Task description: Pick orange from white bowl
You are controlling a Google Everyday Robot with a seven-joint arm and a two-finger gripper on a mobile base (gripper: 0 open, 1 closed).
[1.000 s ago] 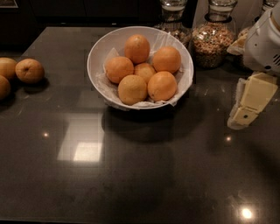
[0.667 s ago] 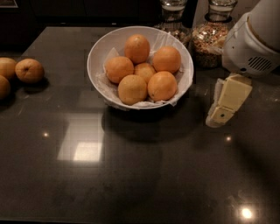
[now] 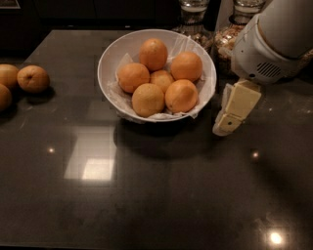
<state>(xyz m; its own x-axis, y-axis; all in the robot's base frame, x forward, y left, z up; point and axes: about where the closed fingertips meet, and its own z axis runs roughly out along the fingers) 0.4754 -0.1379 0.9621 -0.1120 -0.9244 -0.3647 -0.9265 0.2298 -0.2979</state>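
Where crumpled paper (image 3: 161, 116) lines the round, thin-rimmed white bowl (image 3: 108, 63), the orange (image 3: 181, 96), smooth and slightly oval, sits front right in a heap of six. The blocky cream gripper (image 3: 222, 128) hangs just beside the bowl's right rim over the glossy dark worktop (image 3: 161, 195); its jaws stand wide apart.

One view only. The camera sits high on the near side of the table (image 3: 146, 195), pitched steeply down and facing the far edge, at close range. Bowl (image 3: 108, 63) lies toward 12 o'clock of frame centre. Gripper (image 3: 224, 126) is at 2 o'clock, just beside the bowl. Jars (image 3: 191, 10) are at 1 o'clock, cropped.
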